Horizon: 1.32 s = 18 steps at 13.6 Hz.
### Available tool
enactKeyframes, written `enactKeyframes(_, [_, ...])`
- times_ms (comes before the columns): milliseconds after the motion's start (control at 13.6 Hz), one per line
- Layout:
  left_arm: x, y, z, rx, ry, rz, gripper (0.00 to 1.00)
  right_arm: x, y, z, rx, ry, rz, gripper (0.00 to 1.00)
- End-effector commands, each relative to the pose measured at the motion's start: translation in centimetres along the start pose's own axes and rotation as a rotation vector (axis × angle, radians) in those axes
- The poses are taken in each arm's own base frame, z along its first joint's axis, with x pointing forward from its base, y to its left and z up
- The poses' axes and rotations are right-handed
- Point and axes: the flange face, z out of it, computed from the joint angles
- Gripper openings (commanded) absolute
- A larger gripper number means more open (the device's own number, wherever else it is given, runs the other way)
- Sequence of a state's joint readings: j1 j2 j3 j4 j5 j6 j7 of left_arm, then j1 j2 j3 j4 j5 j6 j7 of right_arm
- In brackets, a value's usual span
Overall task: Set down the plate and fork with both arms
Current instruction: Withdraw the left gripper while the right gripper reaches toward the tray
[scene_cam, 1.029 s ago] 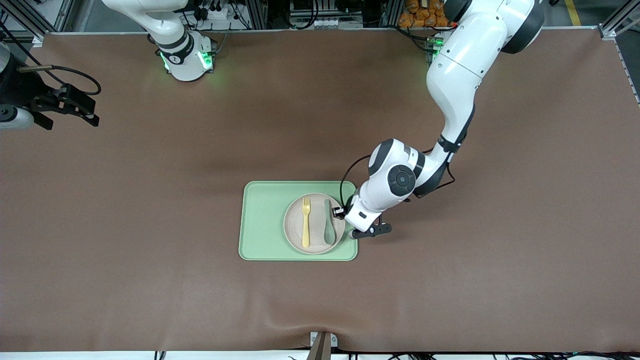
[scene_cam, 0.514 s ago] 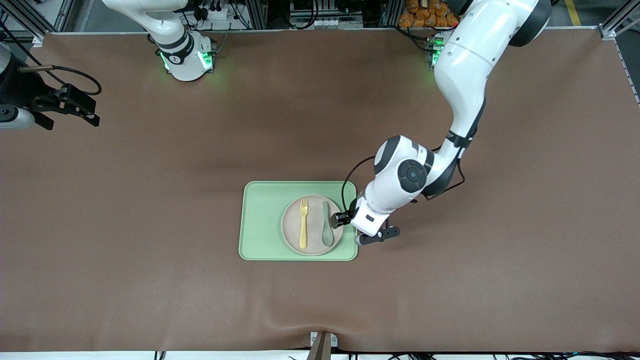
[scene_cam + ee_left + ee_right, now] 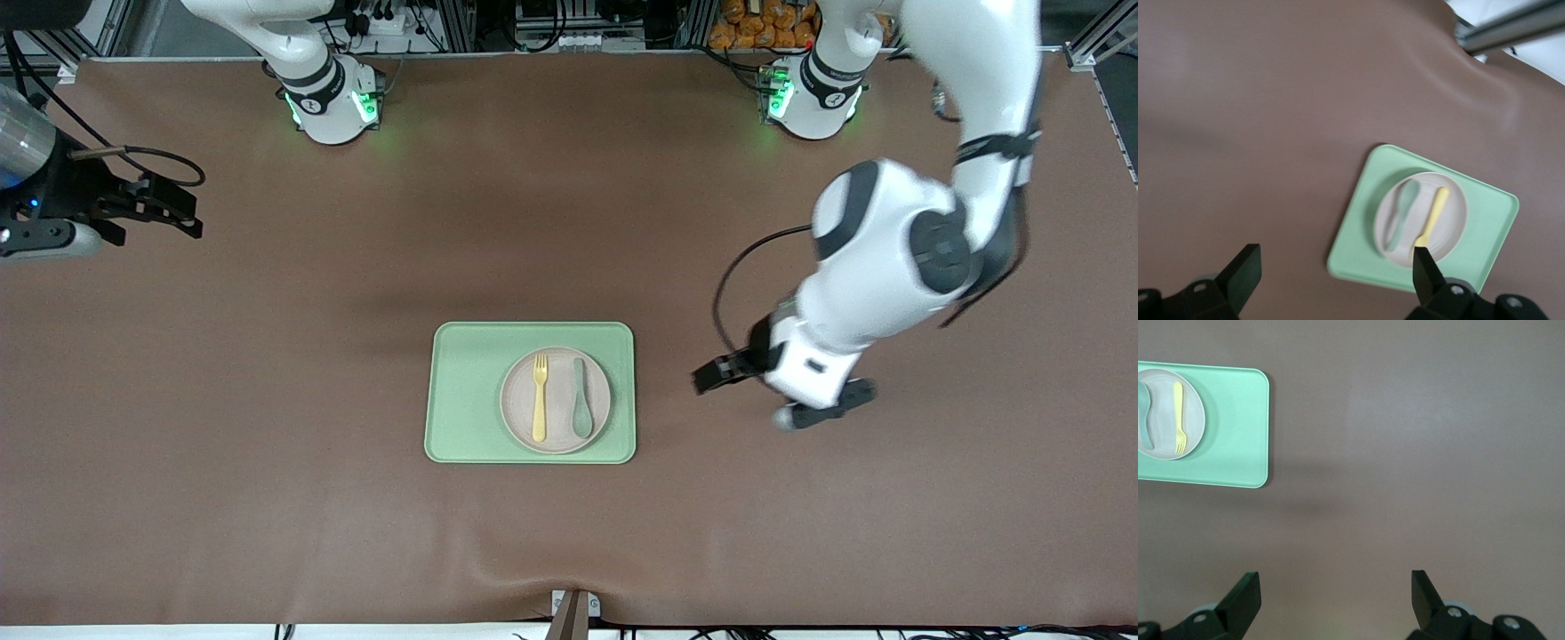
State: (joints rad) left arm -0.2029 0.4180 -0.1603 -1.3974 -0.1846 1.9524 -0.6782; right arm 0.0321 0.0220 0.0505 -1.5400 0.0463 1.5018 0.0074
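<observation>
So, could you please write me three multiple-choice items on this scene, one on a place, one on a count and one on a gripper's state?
1. Where does the fork lie?
A. on the plate
B. on the bare table
C. in a gripper

2. How many utensils are on the plate?
A. one
B. two
C. three

3. How is the left gripper?
A. shut on the fork
B. shut on the tray
C. open, holding nothing

Key: 1 A, it rests on the plate beside the spoon; 2 B, fork and spoon only; 3 C, its fingers stand apart over bare table, off the tray.

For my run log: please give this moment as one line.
plate on tray | fork on plate | left gripper open | right gripper open
</observation>
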Motion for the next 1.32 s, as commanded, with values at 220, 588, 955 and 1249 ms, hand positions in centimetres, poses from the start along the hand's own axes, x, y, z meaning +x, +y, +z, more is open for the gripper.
enactKeyframes(220, [0.5, -7.4, -9.6, 0.169, 0.062, -0.049, 1.00, 2.9, -5.0, 2.3, 0.082, -0.007, -0.056, 1.00])
enactKeyframes(588, [1.0, -12.2, -15.3, 0.185, 0.087, -0.114, 1.00, 7.4, -11.9, 5.2, 0.082, 0.010, -0.015, 1.00])
enactKeyframes(955, [0.6, -17.4, -20.1, 0.215, 0.062, 0.085, 1.00, 12.0, -18.7, 10.5, 0.107, 0.088, 0.062, 1.00])
enactKeyframes(1249, [-0.5, -18.3, -21.3, 0.222, 0.072, 0.118, 1.00, 15.7, -23.5, 15.8, 0.115, 0.102, 0.092, 1.00])
